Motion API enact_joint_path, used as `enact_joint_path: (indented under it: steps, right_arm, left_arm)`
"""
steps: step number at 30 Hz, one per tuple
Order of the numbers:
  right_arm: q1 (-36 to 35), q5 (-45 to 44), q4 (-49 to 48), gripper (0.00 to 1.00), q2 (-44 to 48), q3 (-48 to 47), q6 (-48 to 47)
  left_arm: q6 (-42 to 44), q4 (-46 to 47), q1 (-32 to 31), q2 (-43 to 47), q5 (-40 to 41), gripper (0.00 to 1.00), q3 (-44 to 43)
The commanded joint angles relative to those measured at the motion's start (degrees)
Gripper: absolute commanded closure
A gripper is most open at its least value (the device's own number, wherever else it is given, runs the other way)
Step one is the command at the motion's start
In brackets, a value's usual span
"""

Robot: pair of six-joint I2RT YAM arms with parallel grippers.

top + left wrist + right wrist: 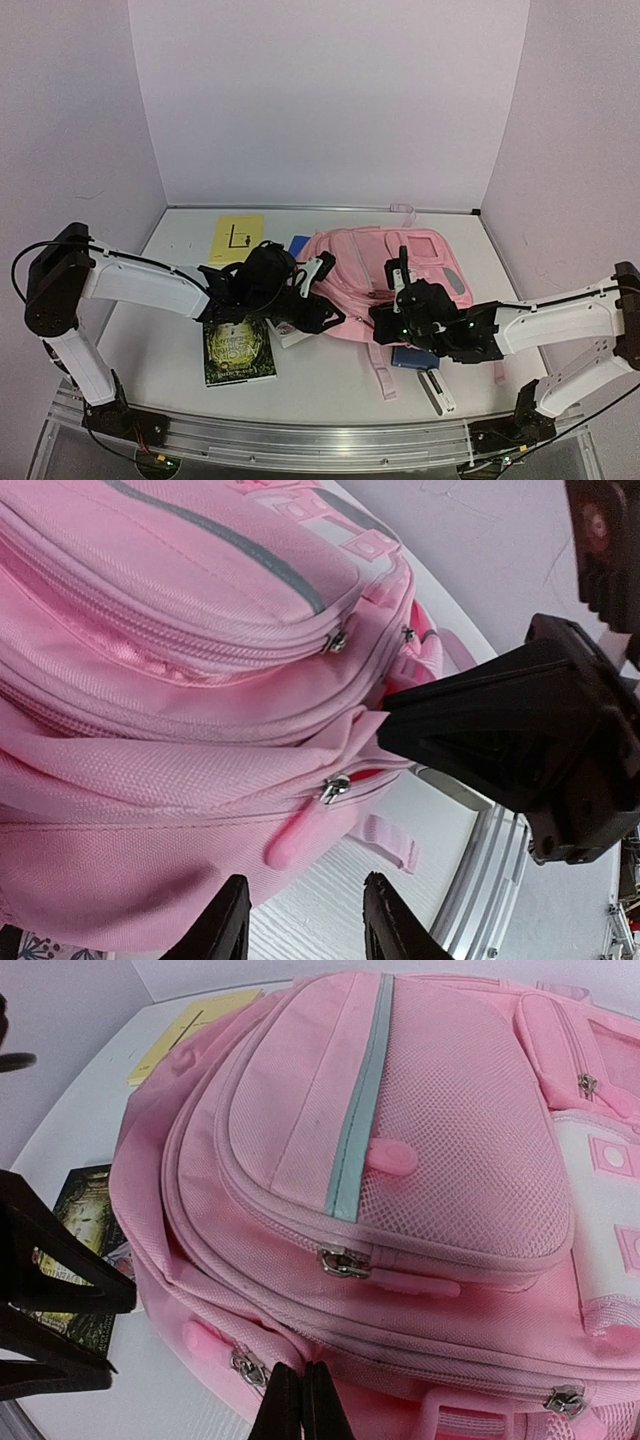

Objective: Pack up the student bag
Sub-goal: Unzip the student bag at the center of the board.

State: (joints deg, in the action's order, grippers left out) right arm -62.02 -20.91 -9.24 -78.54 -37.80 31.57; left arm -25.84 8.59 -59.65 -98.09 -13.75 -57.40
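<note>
Student bag [400, 262] flat on worktop [330, 380], at 3 o'clock of left gripper [305, 900]. Its fingers released, pink zip pull [295, 838] at their 12 o'clock: centre it before closing. Right gripper [300, 1375] fingers clenched at bag edge; hold unclear.

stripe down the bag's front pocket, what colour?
Pale grey-green stripe on the pink bag; clearest in the right wrist view.

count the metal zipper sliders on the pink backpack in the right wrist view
4 zipper sliders on the pink backpack: mesh pocket's bottom seam, lower-left seam, bottom-right corner, small top-right pocket. More may be hidden.
</note>
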Motion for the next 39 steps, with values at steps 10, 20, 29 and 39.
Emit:
enact_joint_path:
  steps: [10, 20, 29, 39]
  right_arm:
    - [0.2, -0.2, -7.1, 1.00, 2.2, -0.8, 2.1]
    - [0.2, 0.3, -8.4, 1.00, -0.9, -2.2, 2.9]
    - [0.2, 1.0, -10.2, 1.00, -2.1, -2.1, 3.8]
    - [0.2, 0.4, -10.6, 1.00, -1.7, -0.9, 4.1]
  left_arm:
    - [1.2, -1.6, -1.1, -6.6, 0.1, 0.63, -6.6]
    - [3.1, -7.6, -6.6, -9.6, 16.3, 0.64, -11.6]
    - [-3.1, -11.2, -7.6, -12.9, 26.6, 0.73, -14.1]
    - [-3.4, -6.7, -7.6, -14.5, 23.3, 0.92, -13.8]
